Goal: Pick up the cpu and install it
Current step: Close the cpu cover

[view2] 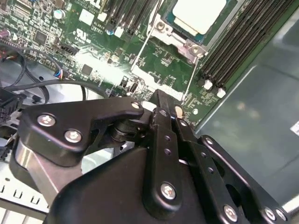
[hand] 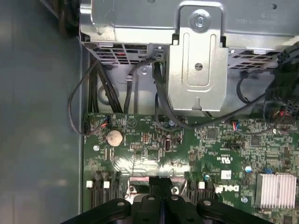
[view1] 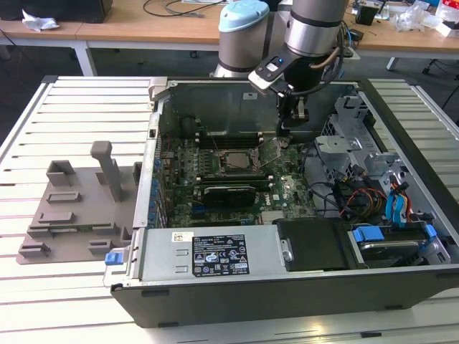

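Poised low beside the wire lever [view2: 190, 74], jaws clenched empty, seemingly for a slim fit, to the exterior view's right of the cpu [view2: 198, 14] seated flat in its socket frame [view2: 187, 46].

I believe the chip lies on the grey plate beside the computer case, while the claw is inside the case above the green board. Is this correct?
Not quite. The chip is not on the grey plate; it sits in the socket on the green board, as the second wrist view shows. The rest is right: the claw is inside the computer case, above that board.
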`<control>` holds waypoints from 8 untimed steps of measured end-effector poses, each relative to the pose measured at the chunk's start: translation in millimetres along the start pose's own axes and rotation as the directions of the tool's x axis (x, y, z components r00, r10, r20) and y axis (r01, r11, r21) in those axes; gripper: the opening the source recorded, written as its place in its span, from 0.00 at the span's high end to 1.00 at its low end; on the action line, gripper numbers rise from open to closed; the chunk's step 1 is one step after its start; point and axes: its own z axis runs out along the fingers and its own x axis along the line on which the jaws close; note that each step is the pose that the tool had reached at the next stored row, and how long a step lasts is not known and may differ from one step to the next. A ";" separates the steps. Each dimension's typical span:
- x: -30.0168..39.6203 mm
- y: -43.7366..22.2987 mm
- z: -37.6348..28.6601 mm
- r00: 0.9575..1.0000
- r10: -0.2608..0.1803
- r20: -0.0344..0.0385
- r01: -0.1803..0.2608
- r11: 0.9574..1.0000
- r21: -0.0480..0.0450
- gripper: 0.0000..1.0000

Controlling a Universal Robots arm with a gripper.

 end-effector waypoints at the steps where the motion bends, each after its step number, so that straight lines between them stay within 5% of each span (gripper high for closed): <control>1: -0.2 6.5 3.2 1.000 0.000 0.000 0.000 1.000 0.001 0.89; 3: -0.1 13.2 9.4 1.000 0.000 0.000 0.000 1.000 0.003 0.89; 8: 0.2 15.7 27.1 1.000 -0.003 0.000 0.003 1.000 0.004 0.89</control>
